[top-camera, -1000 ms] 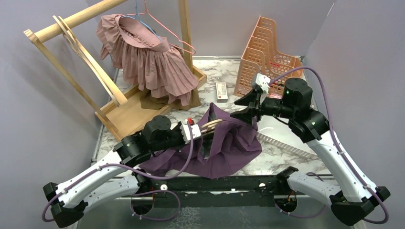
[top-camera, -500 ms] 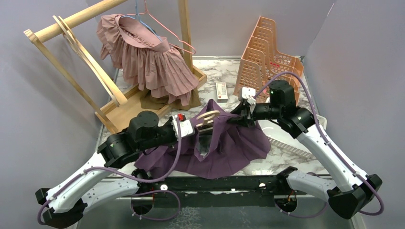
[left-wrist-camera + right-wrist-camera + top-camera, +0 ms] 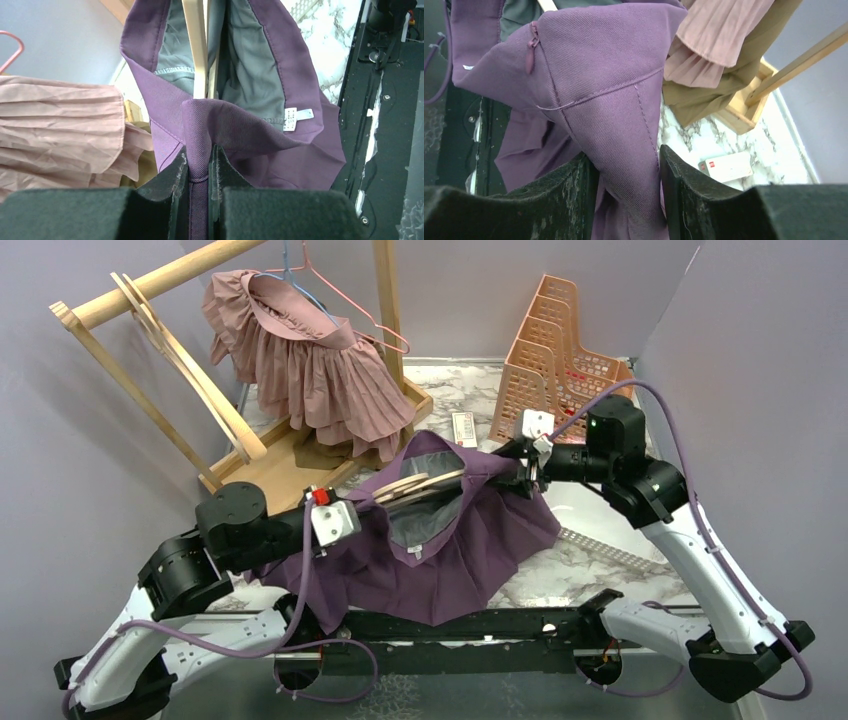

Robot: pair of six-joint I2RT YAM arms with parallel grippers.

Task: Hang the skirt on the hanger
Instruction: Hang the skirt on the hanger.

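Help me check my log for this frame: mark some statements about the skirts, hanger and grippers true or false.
1. The left gripper and right gripper are each shut on the purple skirt. True.
2. The wooden hanger lies on the table beside the purple skirt. False: it sits inside the skirt's open waistband.
3. A pink skirt hangs on the wooden rack. True.
4. The orange file holders stand at the near left. False: they stand at the far right.
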